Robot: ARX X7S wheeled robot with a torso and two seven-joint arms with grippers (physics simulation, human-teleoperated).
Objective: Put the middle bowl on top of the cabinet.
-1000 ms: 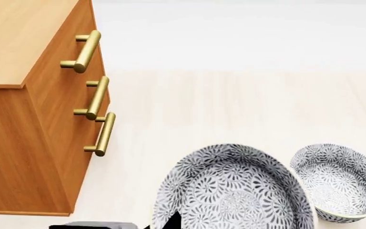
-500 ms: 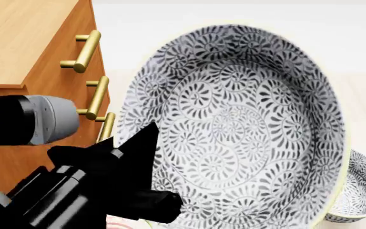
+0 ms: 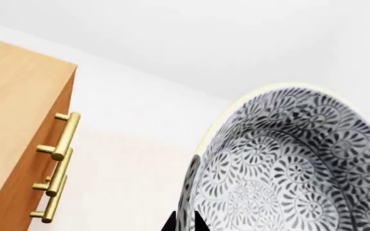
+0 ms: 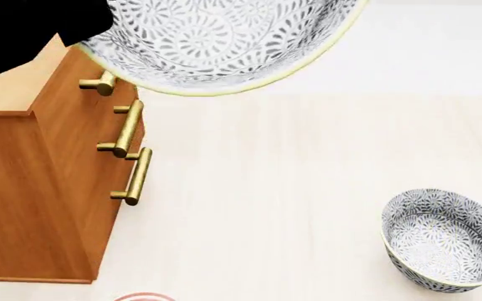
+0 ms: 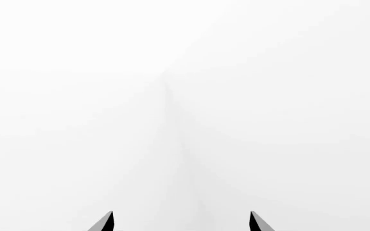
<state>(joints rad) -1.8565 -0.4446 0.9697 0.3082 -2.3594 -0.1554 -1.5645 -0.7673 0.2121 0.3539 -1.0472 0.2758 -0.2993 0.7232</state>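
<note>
**Middle bowl held high beside the cabinet, not on it yet**

Cabinet (image 4: 48,188) stands at the left of the head view: orange-brown sides, lighter wood top, three brass handles (image 4: 132,177) on its front. The wrist cam on the L arm shows the same cabinet w/ its top edge and handles stacked down the front.

Middle bowl (image 4: 216,37) is up in the air at the top of the head view, tilted, its pale rim hanging out over the cabinet's front top corner and upper handle. Not touching the top as far as can be seen. In the L wrist cam the bowl (image 3: 294,163) fills the frame's near side, floral inside facing the cam, tipped on edge.

Left gripper (image 3: 185,224): two dark fingertips show either side of the bowl's rim, clamped on it. In the head view only a black mass of the L arm (image 4: 32,31) shows at the top left corner.

Second bowl (image 4: 444,249) sits upright on the pale floor (image 4: 291,188), well apart from the cabinet.

Right gripper (image 5: 179,221): two fingertips spread wide, nothing between them, only white backgrnd.
</note>
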